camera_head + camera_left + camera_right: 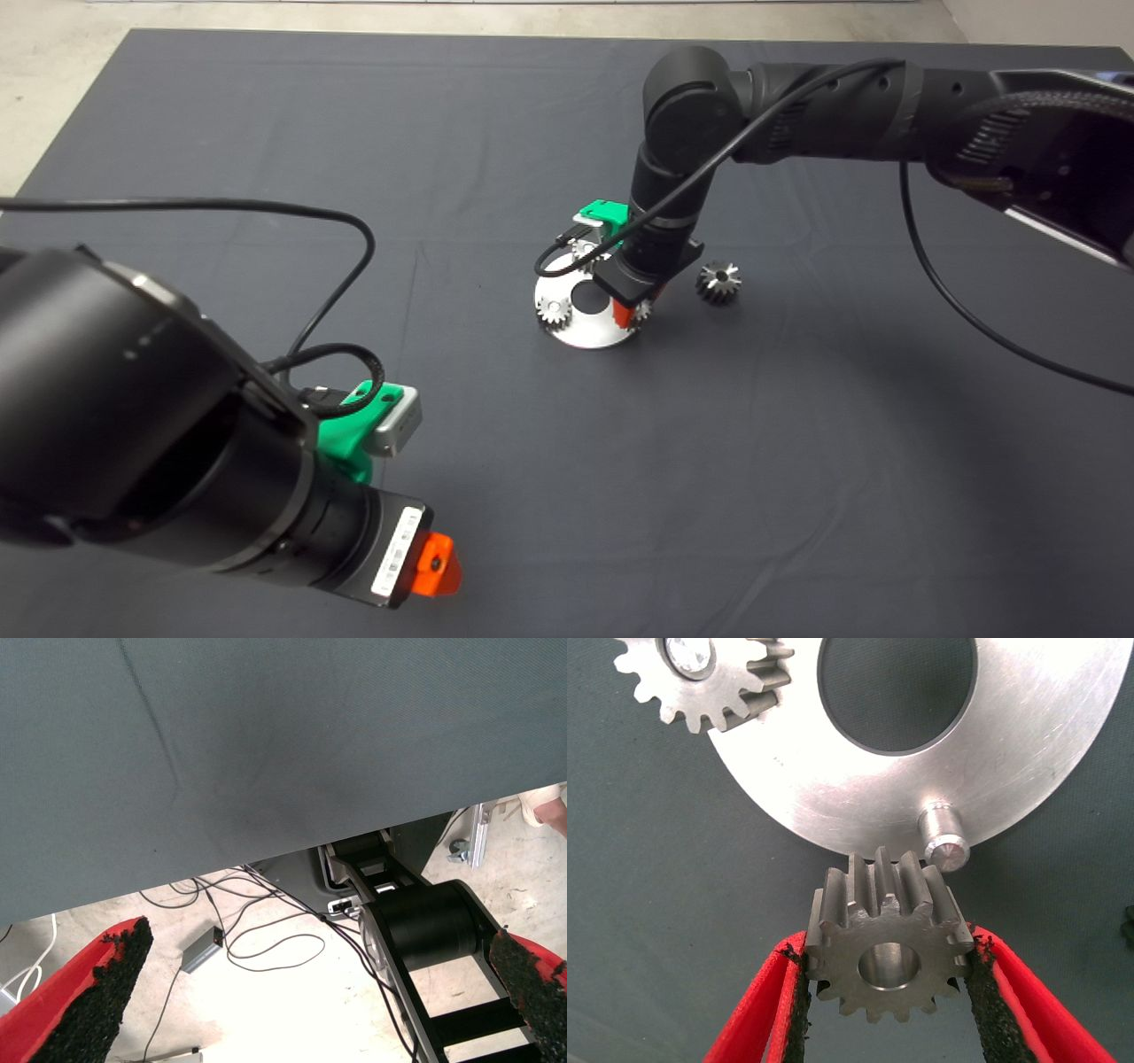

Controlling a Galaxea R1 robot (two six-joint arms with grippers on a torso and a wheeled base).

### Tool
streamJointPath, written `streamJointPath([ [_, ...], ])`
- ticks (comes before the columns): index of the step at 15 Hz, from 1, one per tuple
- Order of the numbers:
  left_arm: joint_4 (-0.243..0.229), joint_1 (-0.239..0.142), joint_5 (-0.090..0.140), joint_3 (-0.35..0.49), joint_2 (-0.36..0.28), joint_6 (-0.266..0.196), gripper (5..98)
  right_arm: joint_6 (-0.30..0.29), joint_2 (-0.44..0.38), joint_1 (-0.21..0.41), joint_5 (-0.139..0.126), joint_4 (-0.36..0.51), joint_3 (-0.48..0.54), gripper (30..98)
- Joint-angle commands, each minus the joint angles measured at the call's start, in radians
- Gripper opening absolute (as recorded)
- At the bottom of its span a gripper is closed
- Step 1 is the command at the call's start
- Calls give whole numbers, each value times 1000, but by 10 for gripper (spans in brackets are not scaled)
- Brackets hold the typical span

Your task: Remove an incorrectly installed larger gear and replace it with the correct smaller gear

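Left end effector nearest, parked, fingers wide, right end effector clamping smaller gear just beside plate's bare pin, larger gear apart on mat

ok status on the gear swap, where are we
Right gripper shut on the smaller gear, just short of the bare pin. Larger gear off on the mat. Left gripper parked, open. Nothing blocking the pin.

Larger gear on mat, just right of plate w/ 2 gears.
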Motion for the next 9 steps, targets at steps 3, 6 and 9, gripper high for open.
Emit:
streamJointPath([
  [3,-18,-12,0,17,-2,-2,982,2,-8,25,-124,-113,5,415],
  [6,-18,-12,0,17,-2,-2,982,2,-8,25,-124,-138,5,415],
  [9,-18,-12,0,17,-2,-2,982,0,-8,25,-124,-140,5,415],
])
